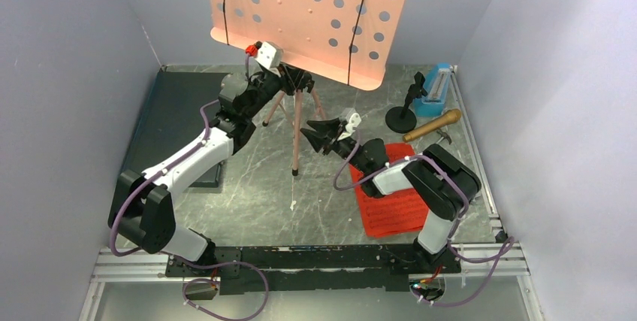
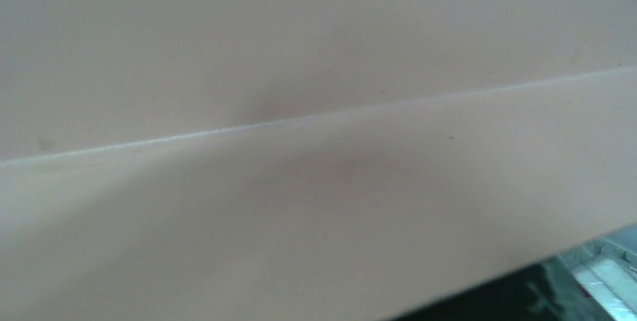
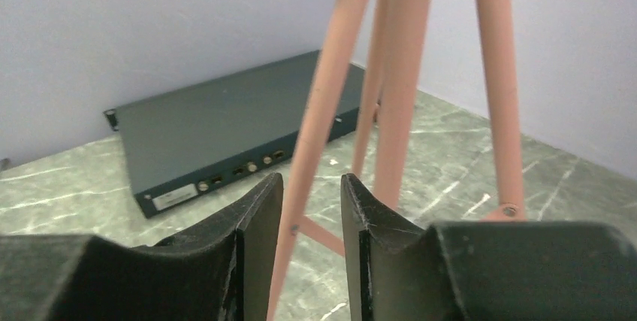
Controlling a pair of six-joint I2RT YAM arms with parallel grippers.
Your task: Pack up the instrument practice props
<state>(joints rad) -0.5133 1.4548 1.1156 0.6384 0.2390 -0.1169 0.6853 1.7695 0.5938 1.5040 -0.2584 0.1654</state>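
The pink music stand's perforated desk stands tall at the back, and its tripod legs rest on the table. My left gripper is up at the post just under the desk and looks shut on it. The left wrist view shows mostly the pink desk. My right gripper is open. One tripod leg runs between its fingertips, with a gap on each side. At the right are the blue metronome, the gold microphone and its black round-base stand. The red cloth lies under my right arm.
A flat dark rectangular case lies at the left by the wall. Grey walls close in the table on three sides. A metal rail runs along the right edge.
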